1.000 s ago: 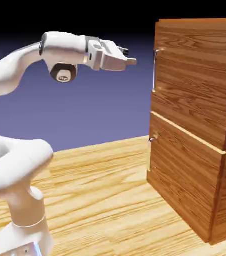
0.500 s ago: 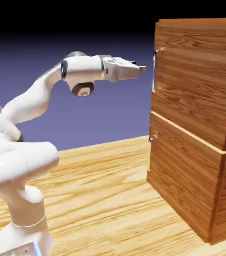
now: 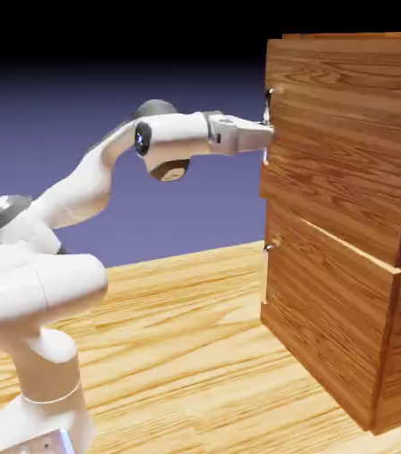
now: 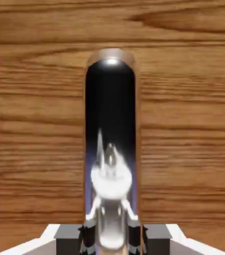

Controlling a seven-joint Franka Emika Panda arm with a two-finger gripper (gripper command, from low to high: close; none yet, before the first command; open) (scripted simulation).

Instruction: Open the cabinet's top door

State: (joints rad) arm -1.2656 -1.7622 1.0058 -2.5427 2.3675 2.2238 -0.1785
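**End effector clamped on the door handle**

A second earlier the arm hung well short of the cabinet (image 3: pixel 346 222) with jaws wide. Now it has stretched level to the right, and the end effector (image 3: pixel 264 135) is closed on the silver handle (image 4: pixel 112 149) at the left edge of the top door (image 3: pixel 342 168). That door has swung slightly outward. The cabinet stands at the surface's (image 3: pixel 177 355) right side. In the hand view the shiny bar runs upright between the fingertips (image 4: pixel 67 239).

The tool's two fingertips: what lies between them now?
The top door's silver bar handle lies between the tool's fingertips, clamped; the hand view shows this.
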